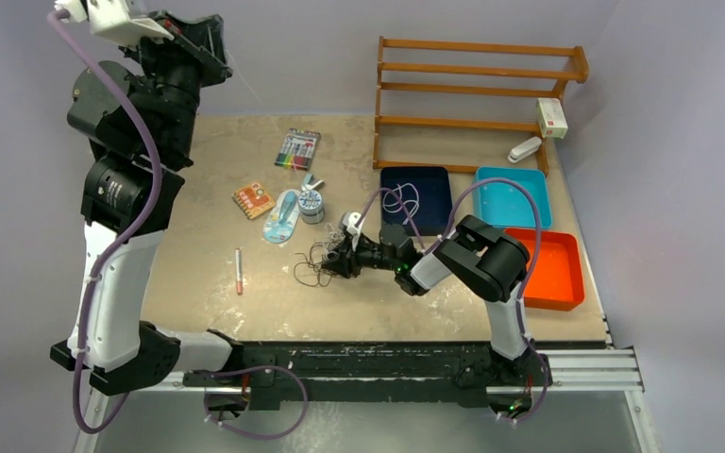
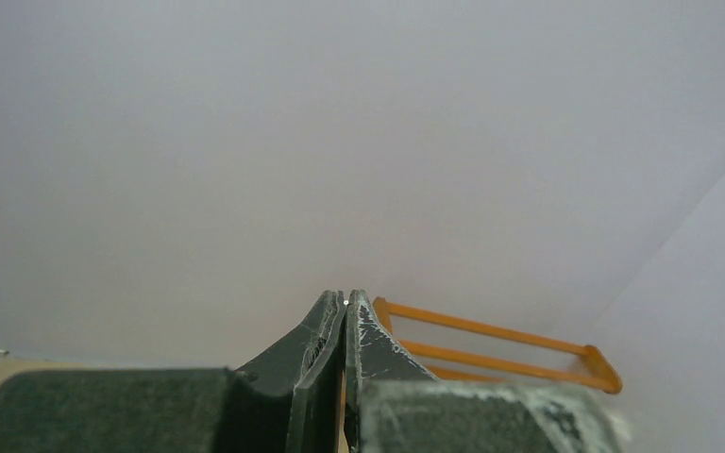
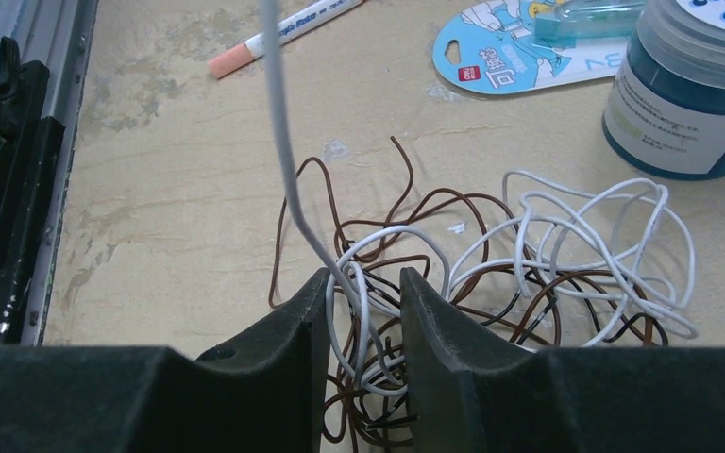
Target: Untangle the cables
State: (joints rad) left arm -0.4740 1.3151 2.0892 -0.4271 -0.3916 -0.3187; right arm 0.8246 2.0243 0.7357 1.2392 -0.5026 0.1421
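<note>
Raised high and close to the overhead camera, the left arm [image 1: 118, 208] is folded up over the table's far left corner; the left gripper [image 2: 345, 307] points at the bare wall with its jaws pressed together, and a white strand is pinched there. Across the tan table [image 1: 198, 302], the right arm [image 1: 481, 260] reaches low toward the middle. At the back right stands a wooden rack [image 1: 477, 90], and in front of it sit a dark blue tray [image 1: 434, 184] holding a loose white cord [image 1: 401, 198], a teal tray [image 1: 513, 198] and an orange tray [image 1: 552, 264]. The right gripper [image 3: 364, 276] rests at the table surface, jaws partly apart, straddling white and brown loops without clamping them. The cables [image 3: 491, 274] lie in a knotted heap of white and dark brown curls at the table's centre, just in front of a blue jar [image 3: 689, 94]. One white strand [image 3: 278, 123] rises taut from between the fingers. Nearby lie a blue card pack [image 3: 500, 57] and an orange-capped pen [image 3: 283, 38].
</note>
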